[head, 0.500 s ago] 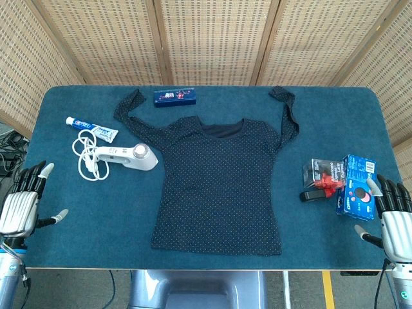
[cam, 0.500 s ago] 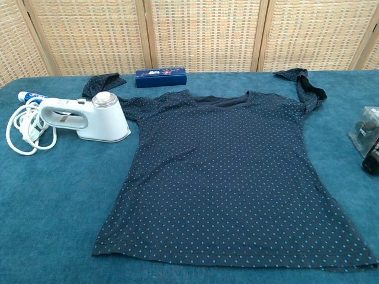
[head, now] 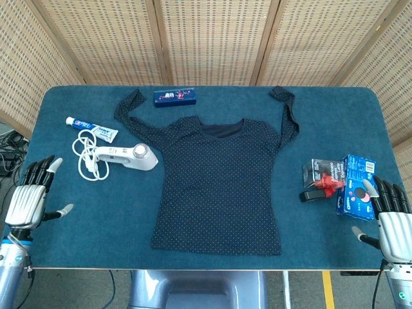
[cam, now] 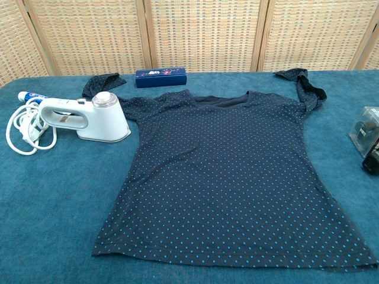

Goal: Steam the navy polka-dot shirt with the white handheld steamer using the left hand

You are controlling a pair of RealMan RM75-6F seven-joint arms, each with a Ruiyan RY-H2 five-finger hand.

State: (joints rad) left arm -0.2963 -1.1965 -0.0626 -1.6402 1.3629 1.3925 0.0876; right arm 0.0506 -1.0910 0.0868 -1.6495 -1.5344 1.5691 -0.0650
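Observation:
The navy polka-dot shirt (head: 219, 183) (cam: 228, 177) lies flat in the middle of the blue table, sleeves spread toward the back. Left of it, touching the shirt's shoulder, the white handheld steamer (head: 127, 156) (cam: 89, 119) lies on its side with its coiled white cord (head: 85, 156) (cam: 22, 131) beside it. My left hand (head: 29, 201) hovers at the table's front left edge, empty, fingers spread, well short of the steamer. At the front right edge my right hand (head: 391, 222) is also empty with its fingers apart. Neither hand shows in the chest view.
A toothpaste tube (head: 90, 128) lies behind the steamer's cord. A dark blue box (head: 175, 97) sits at the back by the left sleeve. On the right are a clear box with a red ribbon (head: 324, 175), a black item (head: 311, 195) and a blue box (head: 356, 187) just ahead of my right hand.
My left hand has shifted slightly forward and to the right over the table edge. My right hand has barely moved. Shirt and steamer lie as before.

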